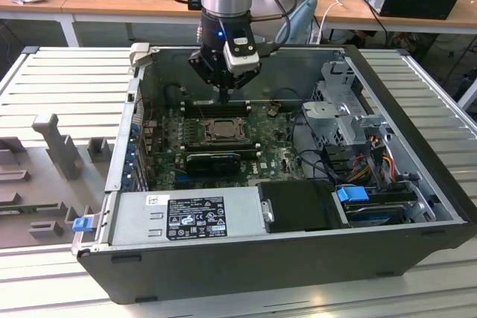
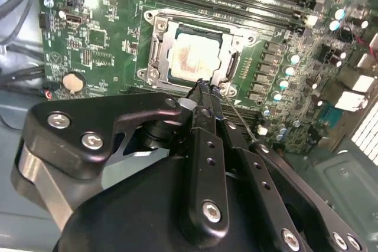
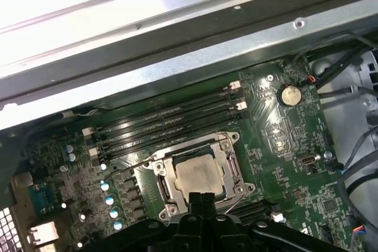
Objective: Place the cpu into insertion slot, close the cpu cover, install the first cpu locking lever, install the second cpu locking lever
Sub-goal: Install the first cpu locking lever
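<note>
Nearest the lens in the second wrist view sits the gripper [image 2: 204, 90], its black links leading to two fingers pressed together, with no gap and nothing seen between them. Closed like that they make one narrow tip, which suits nudging small latch parts rather than carrying a chip.

Across the exterior view from its left, a grey fixture [image 1: 56, 147] lies outside the case [image 1: 119, 161]. The case rests on its side with the panel off, so the arm can come straight down onto the board [image 1: 279, 150]. The gripper hangs just above the slot [image 1: 222, 130], and a drive cage [image 1: 339, 106] stands toward the exterior view's right.

The cpu [image 2: 192, 57] lies flat in the slot. The cover [image 2: 160, 45] looks folded down around it, with the chip showing through its window, so the first two steps seem done. The fingertips hang in the air above the cover, clear of it, and a thin wire lever [image 2: 239, 119] runs out at one corner. Whether that lever is hooked I cannot tell.
</note>
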`<state>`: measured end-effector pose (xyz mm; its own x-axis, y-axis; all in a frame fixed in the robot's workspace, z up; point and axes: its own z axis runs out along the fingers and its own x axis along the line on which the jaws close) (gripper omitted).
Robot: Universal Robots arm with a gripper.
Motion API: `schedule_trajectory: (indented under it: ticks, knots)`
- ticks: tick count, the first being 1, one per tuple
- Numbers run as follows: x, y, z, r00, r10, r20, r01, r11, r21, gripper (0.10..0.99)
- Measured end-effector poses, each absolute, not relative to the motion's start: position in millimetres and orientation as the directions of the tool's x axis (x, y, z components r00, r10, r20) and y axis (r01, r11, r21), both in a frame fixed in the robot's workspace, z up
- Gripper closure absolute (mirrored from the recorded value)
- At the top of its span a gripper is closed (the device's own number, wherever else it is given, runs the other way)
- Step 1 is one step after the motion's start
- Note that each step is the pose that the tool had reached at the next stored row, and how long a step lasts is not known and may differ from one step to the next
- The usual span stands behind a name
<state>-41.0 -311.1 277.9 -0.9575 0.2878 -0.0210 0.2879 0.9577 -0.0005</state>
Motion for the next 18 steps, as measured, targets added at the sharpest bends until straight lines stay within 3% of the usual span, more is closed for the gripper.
schedule_trajectory:
  ticks: [18]
  knots:
    - [-41.0,-311.2,277.8,-0.997,0.072,-0.021,0.072,0.997,0.000,0.980]
